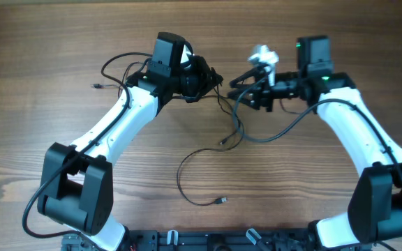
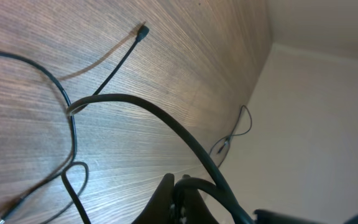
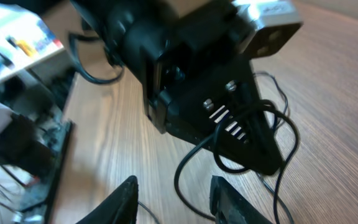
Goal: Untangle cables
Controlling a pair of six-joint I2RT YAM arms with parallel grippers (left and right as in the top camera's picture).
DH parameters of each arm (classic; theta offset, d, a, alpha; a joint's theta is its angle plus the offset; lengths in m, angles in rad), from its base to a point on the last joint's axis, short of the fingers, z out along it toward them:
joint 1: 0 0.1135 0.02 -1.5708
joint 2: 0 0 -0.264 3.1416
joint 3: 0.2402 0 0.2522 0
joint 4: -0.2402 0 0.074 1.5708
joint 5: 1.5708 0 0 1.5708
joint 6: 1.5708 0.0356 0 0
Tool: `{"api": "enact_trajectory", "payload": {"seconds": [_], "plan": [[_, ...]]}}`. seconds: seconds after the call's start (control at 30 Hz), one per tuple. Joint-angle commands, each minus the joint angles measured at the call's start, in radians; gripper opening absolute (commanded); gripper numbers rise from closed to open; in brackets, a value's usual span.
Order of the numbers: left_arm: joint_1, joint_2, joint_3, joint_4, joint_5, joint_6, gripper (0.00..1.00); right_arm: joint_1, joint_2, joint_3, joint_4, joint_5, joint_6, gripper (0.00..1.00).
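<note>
Your left gripper [image 1: 213, 77] tight shut amid the cables [image 1: 179, 176] at 12 o'clock; right gripper [image 3: 176, 198] partly open.

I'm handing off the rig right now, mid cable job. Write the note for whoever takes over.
Left gripper: shut, thin black cords looped over it; whether one is pinched is unclear.
Right gripper: open, holding nothing, facing those loops.
Done: one black cord's small plug end looks free in front, but the cord still runs into the tangle.
Left: the loops on the left gripper and the far-left strands need separating.
</note>
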Motion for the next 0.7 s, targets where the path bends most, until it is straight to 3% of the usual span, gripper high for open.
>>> {"api": "enact_trajectory", "payload": {"seconds": [0.0, 0.23, 0.53, 0.57, 0.6, 0.67], "plan": [[-0.009, -0.005, 0.005, -0.003, 0.006, -0.078, 0.04, 0.065, -0.014, -0.001, 0.018, 0.248, -0.003, 0.40], [-0.010, -0.005, 0.005, -0.040, 0.053, -0.051, 0.04, 0.072, -0.014, -0.001, 0.044, 0.264, -0.003, 0.32], [-0.010, -0.005, 0.005, -0.040, 0.086, 0.045, 0.04, 0.072, -0.014, -0.001, 0.088, 0.117, -0.011, 0.24], [-0.010, -0.005, 0.005, -0.040, 0.086, 0.048, 0.04, 0.072, -0.014, -0.001, 0.092, 0.114, -0.011, 0.19], [-0.010, -0.005, 0.005, -0.040, 0.088, 0.048, 0.04, 0.072, -0.014, -0.001, 0.095, 0.114, -0.011, 0.07], [-0.010, -0.005, 0.005, -0.039, 0.088, 0.064, 0.04, 0.070, -0.014, -0.001, 0.095, 0.090, -0.010, 0.04]]}}
